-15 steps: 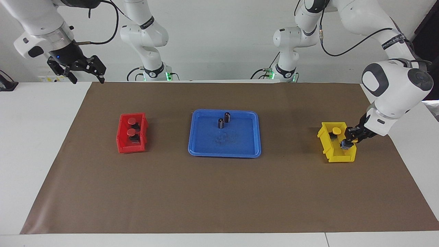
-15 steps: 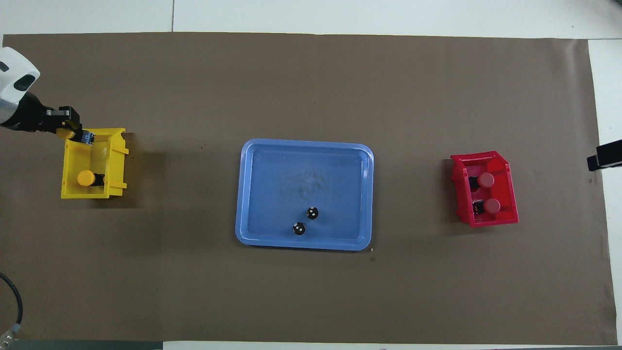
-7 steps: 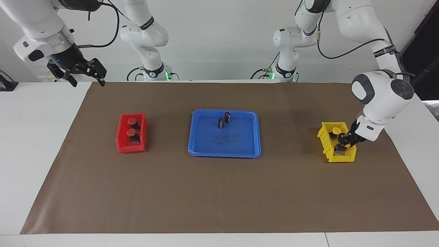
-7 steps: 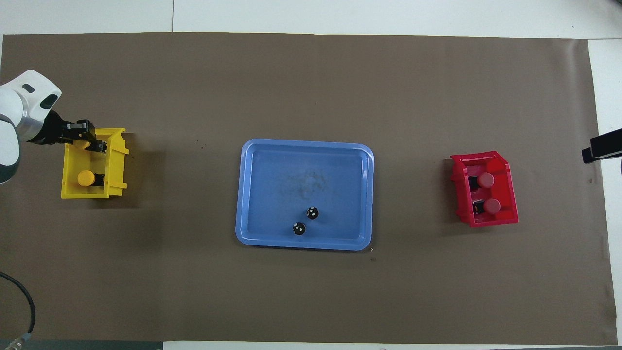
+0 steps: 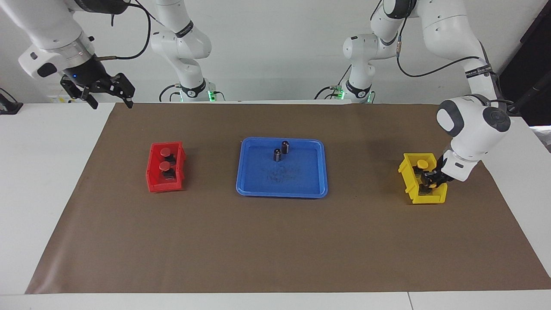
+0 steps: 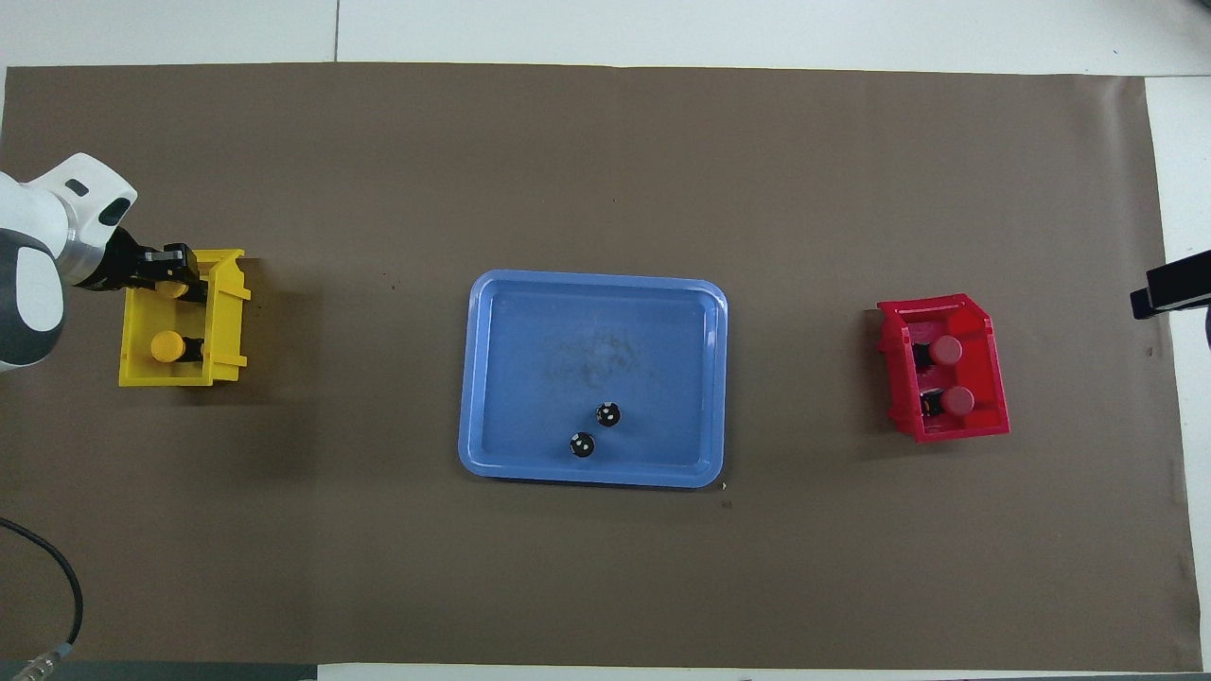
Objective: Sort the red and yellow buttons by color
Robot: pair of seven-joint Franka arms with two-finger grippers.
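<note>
Reaching down into the yellow plastic bin (image 6: 225, 326) at nine o'clock of the overhead view, the left pincer (image 6: 180, 279) sits over a yellow-capped push-button (image 6: 172, 288) on a black base; whether it is grasping or released cannot be told. A second yellow-capped button (image 6: 167, 347) lies in the same bin, toward six o'clock. Two red-capped push-buttons (image 6: 944, 351) (image 6: 957, 401) lie in the red plastic bin (image 6: 993, 378) at three o'clock. Between the bins, a blue plastic tray (image 6: 587, 322) holds two small dark cylinders (image 6: 608, 413) (image 6: 582, 445) near its six o'clock rim. The right pincer (image 5: 111, 102) waits released, raised by the middle of the brown-papered tabletop's right edge at the right arm's end.
</note>
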